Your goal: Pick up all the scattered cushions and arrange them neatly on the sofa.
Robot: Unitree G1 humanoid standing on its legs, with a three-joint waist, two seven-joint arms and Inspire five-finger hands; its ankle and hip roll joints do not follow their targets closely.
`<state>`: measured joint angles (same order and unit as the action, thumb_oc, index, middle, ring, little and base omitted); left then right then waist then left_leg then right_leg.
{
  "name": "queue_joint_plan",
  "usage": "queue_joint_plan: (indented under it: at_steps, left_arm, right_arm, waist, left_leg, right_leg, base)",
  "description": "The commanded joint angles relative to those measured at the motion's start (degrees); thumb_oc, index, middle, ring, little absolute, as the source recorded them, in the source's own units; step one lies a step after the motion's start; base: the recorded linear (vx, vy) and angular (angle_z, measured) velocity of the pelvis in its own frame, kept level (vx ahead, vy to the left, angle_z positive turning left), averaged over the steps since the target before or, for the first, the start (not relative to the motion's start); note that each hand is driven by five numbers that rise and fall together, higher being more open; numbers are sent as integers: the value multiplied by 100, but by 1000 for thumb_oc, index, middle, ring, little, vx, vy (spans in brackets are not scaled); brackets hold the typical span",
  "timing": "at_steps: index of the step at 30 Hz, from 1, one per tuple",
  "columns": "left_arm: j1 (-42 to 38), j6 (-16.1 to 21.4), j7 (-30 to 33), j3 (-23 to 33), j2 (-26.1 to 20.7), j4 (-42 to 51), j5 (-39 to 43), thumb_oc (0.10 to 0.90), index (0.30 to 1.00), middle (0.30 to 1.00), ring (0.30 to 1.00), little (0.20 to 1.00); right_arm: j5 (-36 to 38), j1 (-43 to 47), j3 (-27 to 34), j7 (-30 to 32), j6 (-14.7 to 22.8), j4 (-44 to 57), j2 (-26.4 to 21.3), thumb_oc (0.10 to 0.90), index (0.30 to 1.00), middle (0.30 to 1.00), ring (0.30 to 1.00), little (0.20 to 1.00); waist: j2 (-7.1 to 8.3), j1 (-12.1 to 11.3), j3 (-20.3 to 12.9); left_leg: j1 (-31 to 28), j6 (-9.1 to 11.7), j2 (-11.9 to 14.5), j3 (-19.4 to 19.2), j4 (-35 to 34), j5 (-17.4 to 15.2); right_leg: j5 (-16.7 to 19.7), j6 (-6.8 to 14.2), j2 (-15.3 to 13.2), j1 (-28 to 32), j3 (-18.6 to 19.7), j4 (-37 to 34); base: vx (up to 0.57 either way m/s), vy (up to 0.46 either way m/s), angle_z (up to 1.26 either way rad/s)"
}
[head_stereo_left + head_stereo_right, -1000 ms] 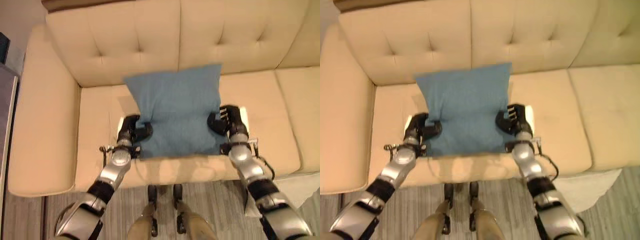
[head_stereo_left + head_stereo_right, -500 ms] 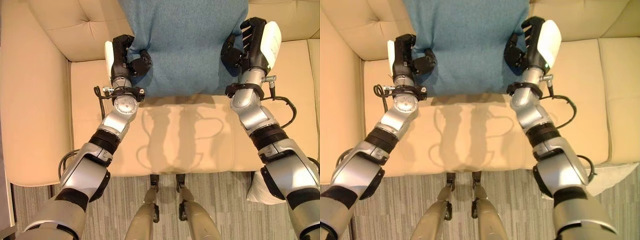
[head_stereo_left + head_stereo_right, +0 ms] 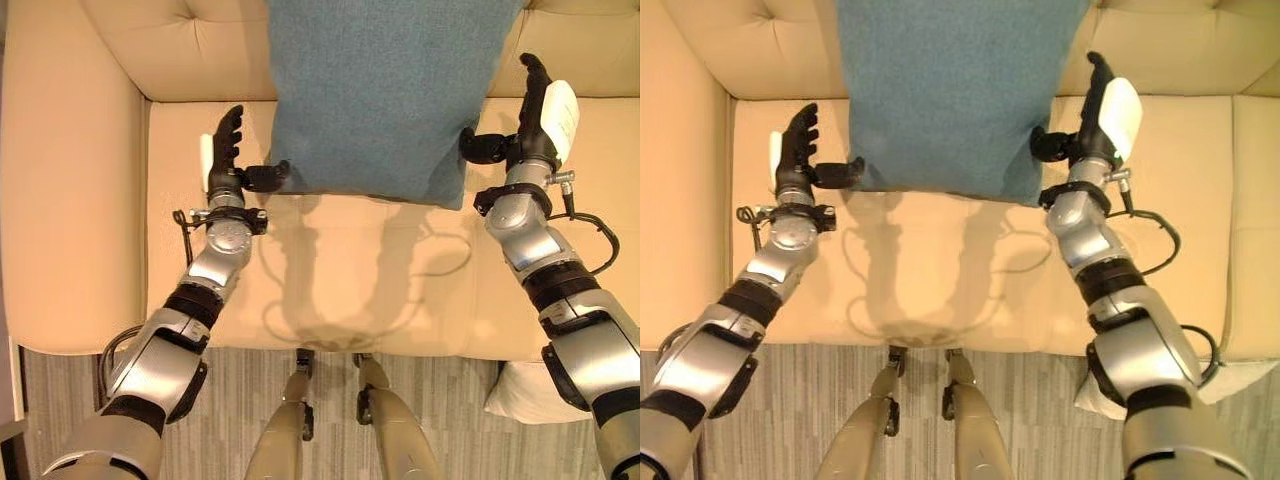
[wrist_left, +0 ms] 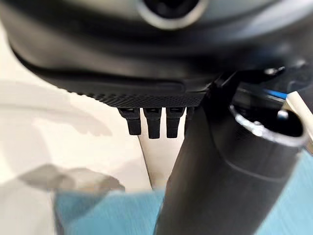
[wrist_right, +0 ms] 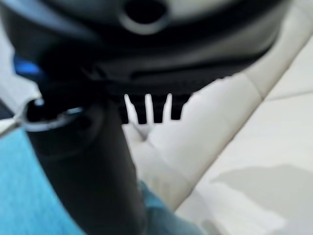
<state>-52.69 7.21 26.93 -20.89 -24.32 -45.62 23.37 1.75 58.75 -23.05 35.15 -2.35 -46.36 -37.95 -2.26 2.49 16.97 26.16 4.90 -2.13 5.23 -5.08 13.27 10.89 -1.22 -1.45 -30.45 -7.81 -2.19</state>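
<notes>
A blue cushion (image 3: 385,90) leans upright against the backrest of the cream sofa (image 3: 90,190), its lower edge resting on the seat. My left hand (image 3: 226,160) stands just left of the cushion's lower corner, fingers straight up, thumb tip touching the fabric. My right hand (image 3: 535,115) is at the cushion's right lower corner, fingers straight, thumb pointing at the cloth. Both hands are open. A strip of the blue cushion (image 4: 107,215) lies past the left thumb in the left wrist view, and blue cloth (image 5: 19,196) shows beside the right thumb.
The sofa's left armrest (image 3: 60,160) rises beside my left arm. A white cushion (image 3: 525,395) lies on the striped carpet at the sofa's front, under my right forearm. Bare seat (image 3: 350,290) stretches between my arms.
Both hands have uncurled and let go of the blue cushion, which now leans on the backrest. The hands have drawn slightly outward from its sides.
</notes>
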Motion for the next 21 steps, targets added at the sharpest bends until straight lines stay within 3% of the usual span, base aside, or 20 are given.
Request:
queue_joint_plan:
  at_steps: [1, 5, 6, 11, 17, 21]
  left_arm:
    - [-265, 589, -88, 134, -363, 204, -2, 800, 900, 900, 900, 900]
    - [652, 541, -248, 501, -498, 589, -169, 800, 900, 900, 900, 900]
    - [1235, 493, -381, 672, -541, 857, -312, 800, 900, 900, 900, 900]
    - [2995, 408, -872, 1144, -594, 1505, -745, 800, 900, 900, 900, 900]
    - [4857, 103, -1516, 1688, -369, 1207, -1144, 800, 900, 900, 900, 900]
    - [5440, -88, -1724, 1761, -90, 471, -1593, 800, 900, 900, 900, 900]
  right_arm:
    - [110, -28, 361, 58, 473, 397, -281, 800, 900, 900, 900, 900]
    - [64, -1131, 937, -157, 536, 830, -381, 800, 900, 900, 900, 900]
    - [41, -1907, 1304, -316, 587, 1130, -302, 800, 900, 900, 900, 900]
    - [28, -3679, 1942, -896, 739, 1658, 129, 800, 900, 900, 900, 900]
    - [5, -5176, 2189, -1772, 757, 1414, 593, 800, 900, 900, 900, 900]
    - [-186, -5569, 2042, -2095, 741, 888, 906, 800, 900, 900, 900, 900]
  waist:
    - [59, -35, -483]
    - [81, -11, -532]
    - [103, 12, -592]
    - [205, 79, -674]
    - [366, 150, -924]
    - [415, 165, -1102]
  left_leg:
    - [-221, 62, -97, -255, 8, -825]
    - [-402, 48, -87, -310, 8, -871]
    - [-512, 32, -82, -337, 8, -878]
    - [-1051, -32, -40, -452, 8, -1054]
    - [-1789, -186, -7, -668, 8, -1263]
    - [-2203, -263, 31, -865, 8, -1381]
  right_leg:
    - [-880, 682, -95, 132, 79, 522]
    - [-904, 666, -99, 364, 68, 479]
    - [-878, 665, -113, 513, 56, 425]
    - [-918, 689, -89, 1124, 99, 300]
    - [-858, 787, -94, 1949, 255, -65]
    - [-872, 842, -95, 2311, 424, -103]
  base:
    - [10, 31, 9]
    - [28, 37, 12]
    - [62, 40, 0]
    - [76, 28, -9]
    - [67, 53, -27]
    - [27, 85, -34]
